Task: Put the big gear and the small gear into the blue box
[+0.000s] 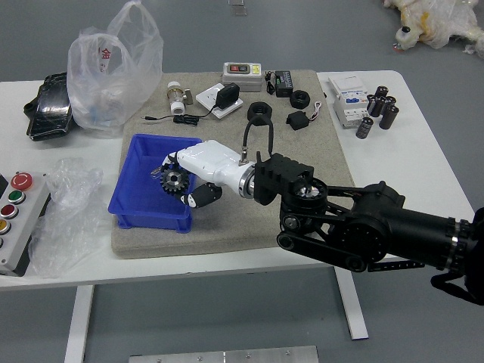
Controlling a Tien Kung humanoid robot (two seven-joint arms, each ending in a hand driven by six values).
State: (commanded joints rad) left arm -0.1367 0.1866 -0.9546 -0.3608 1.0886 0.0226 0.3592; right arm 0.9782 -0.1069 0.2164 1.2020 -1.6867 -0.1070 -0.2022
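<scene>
My right hand (185,178), white-backed with black fingers, is over the right part of the blue box (144,216). Its fingers grip the dark, toothed big gear (175,181), which is above the inside of the box. A small metal clip lies in the box, just left of the gear. The small gear cannot be seen in this view; my hand and forearm cover the middle of the mat. My left arm is out of view.
On the grey mat (318,227), black rings, a black block (298,120), a charger and a meter (242,74) stand behind my arm. Several black cylinders are right of a white box (349,106). Plastic bags (113,76) and a button panel (17,227) are left.
</scene>
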